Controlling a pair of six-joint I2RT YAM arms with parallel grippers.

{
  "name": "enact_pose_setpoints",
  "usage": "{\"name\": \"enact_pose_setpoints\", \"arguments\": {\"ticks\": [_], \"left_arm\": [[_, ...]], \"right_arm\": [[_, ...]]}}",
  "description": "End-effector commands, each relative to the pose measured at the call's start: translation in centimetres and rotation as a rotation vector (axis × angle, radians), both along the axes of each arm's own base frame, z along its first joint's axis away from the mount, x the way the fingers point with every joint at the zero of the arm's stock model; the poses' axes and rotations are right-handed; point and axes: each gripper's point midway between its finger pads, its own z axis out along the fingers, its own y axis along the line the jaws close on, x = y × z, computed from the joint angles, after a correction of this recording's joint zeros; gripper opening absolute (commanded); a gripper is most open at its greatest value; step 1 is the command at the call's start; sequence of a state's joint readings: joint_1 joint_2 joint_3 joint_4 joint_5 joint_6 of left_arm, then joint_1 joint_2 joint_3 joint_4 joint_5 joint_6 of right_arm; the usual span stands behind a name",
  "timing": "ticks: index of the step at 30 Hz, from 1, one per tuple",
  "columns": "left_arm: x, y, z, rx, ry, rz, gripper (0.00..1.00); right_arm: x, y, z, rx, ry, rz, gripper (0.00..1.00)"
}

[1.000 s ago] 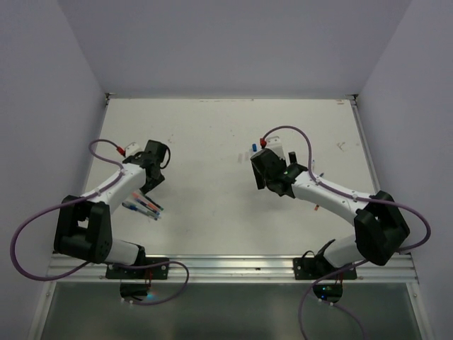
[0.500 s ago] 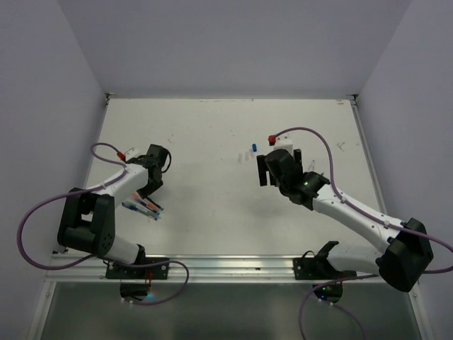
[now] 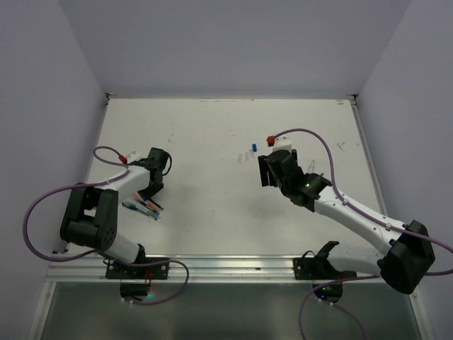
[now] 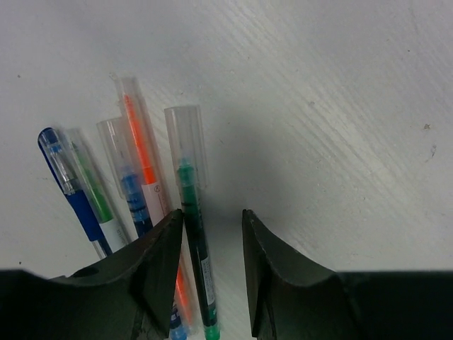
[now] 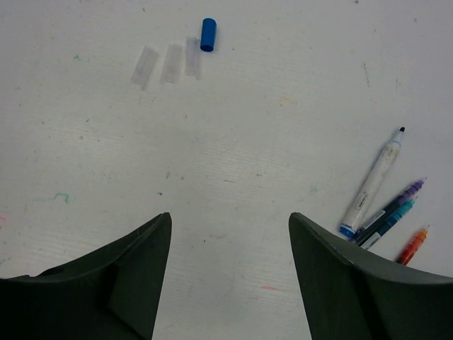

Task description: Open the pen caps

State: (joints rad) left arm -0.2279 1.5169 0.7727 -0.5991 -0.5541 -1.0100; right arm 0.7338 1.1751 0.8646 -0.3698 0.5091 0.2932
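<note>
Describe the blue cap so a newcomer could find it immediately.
On the white table, just beyond the right arm, four loose caps lie in a short row. The blue cap sits at one end, the only opaque, coloured one beside three clear caps.

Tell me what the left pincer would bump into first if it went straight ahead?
Most likely the green pen, with its clear cap just ahead. It lies in the left pincer's open gap, beside one finger. Depth is unclear, so the table could come first.
</note>
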Motion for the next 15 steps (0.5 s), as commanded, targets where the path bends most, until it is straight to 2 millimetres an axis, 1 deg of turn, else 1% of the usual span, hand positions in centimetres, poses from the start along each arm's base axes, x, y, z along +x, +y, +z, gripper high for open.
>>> {"name": "enact_pose_setpoints", "arguments": {"ticks": [1,2,4,5,9,11,12,13,14,15], "left_arm": [[0.9,0.7,-0.3,0.018,-0.040,0.022,0.41],[0.9,0.7,-0.3,0.020,-0.040,0.023,0.39],[1.1,0.8,-0.4,0.026,-0.044,0.018,0.38],[1.3,0.8,-0.4,0.028,-0.044,0.019,0.35],[1.4,0.8,-1.0,0.033,-0.024,0.008,0.30],[1.6,0.7,-1.2,0.028,-0.027,0.006,0.24],[1.7,0.6,-1.3,0.028,-0.025,0.001,0.17],[1.8,0.6,-1.4,0.024,-0.027,0.001,0.17],[1.9,0.5,-1.4,0.022,-0.027,-0.003,0.09],[2.1,0.3,-1.6,0.012,-0.030,-0.002,0.04]], "right_arm": [[0.2,0.3,1.3,0.031,-0.050,0.016,0.69],[0.2,0.3,1.4,0.031,-0.052,0.014,0.68],[0.1,0.3,1.6,0.035,-0.054,0.018,0.66],[0.1,0.3,1.6,0.038,-0.053,0.018,0.66],[0.0,0.2,1.7,0.039,-0.051,0.018,0.66],[0.0,0.1,1.8,0.038,-0.056,0.013,0.66],[0.0,0.0,1.9,0.038,-0.059,0.012,0.66],[0.0,0.1,1.9,0.039,-0.059,0.012,0.66],[0.0,0.0,2.0,0.041,-0.060,0.010,0.69],[-0.1,0.1,2.0,0.044,-0.059,0.011,0.73]]}}
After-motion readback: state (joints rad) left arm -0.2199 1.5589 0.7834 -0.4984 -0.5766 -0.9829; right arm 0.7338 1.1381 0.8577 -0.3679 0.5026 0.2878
